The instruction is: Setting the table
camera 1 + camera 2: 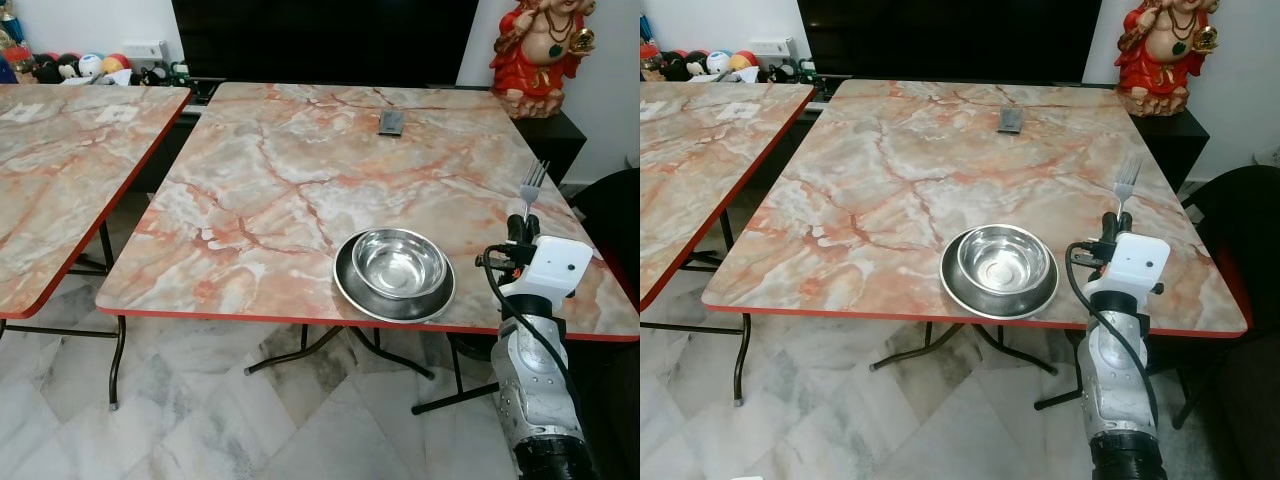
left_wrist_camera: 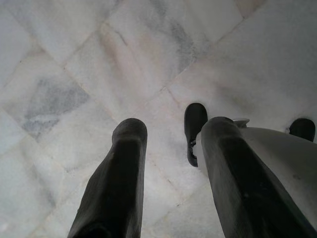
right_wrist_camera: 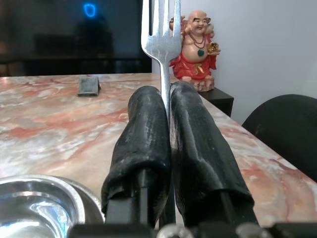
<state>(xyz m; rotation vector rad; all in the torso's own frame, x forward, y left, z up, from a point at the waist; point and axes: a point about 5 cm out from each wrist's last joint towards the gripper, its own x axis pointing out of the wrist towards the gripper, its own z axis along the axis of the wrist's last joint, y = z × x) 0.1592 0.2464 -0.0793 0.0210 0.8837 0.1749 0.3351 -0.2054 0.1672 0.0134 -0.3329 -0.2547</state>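
Item: fork [image 1: 532, 186], pinched about level in my right claw [image 3: 166, 106] over the counter's [image 1: 300, 170] near-right corner; lay flat beside steel bowl [image 1: 398, 264]; left claw [image 2: 171, 163] open, idle.

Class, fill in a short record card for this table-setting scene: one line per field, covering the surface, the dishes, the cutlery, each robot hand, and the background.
surface: marble-pattern table with red edge
dishes: steel bowl sitting in a steel plate, near the table's front edge
cutlery: fork, about level, tines forward
right hand: shut on the fork, to the right of the bowl
left hand: open, hanging over the tiled floor
background: red statue at far right; small dark object on the table's far side
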